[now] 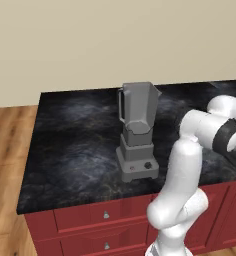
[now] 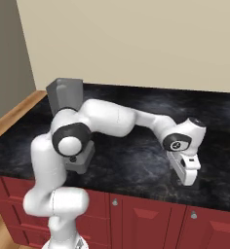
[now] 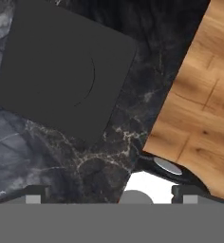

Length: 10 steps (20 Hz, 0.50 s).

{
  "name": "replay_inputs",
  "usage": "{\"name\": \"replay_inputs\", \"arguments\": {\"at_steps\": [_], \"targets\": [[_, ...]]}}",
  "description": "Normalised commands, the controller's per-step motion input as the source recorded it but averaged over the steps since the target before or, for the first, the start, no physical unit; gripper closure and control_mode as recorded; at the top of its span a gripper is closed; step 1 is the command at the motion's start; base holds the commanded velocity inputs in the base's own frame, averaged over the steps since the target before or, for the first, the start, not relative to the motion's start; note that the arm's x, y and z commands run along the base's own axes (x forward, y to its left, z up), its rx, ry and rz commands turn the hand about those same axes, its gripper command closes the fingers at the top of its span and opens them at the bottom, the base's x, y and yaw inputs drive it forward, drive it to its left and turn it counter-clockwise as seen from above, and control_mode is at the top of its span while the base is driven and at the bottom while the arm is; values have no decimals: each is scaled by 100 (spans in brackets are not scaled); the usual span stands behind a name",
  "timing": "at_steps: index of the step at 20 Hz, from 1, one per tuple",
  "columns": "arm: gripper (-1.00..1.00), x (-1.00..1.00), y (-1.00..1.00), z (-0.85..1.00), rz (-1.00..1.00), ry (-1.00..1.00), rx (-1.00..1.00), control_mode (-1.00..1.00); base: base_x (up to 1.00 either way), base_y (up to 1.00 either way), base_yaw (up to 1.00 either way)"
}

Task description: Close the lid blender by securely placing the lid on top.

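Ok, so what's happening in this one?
The arm is reaching down over the dark counter with its gripper above the lid, which lies flat on the stone near the counter's edge. Nothing is held. The blender stands apart, its jar open on top, lid not yet on.

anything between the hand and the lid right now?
Nothing: in the hand view only bare dark marble counter separates the hand from the lid, which lies flat on the counter.
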Motion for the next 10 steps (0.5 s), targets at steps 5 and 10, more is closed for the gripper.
{"name": "replay_inputs", "arguments": {"at_steps": [5,10], "targets": [[-100,54,-47,-44,0,1,10,-100,0,0,0],[-100,33,-15,-3,0,0,5,-100,0,0,0]]}}
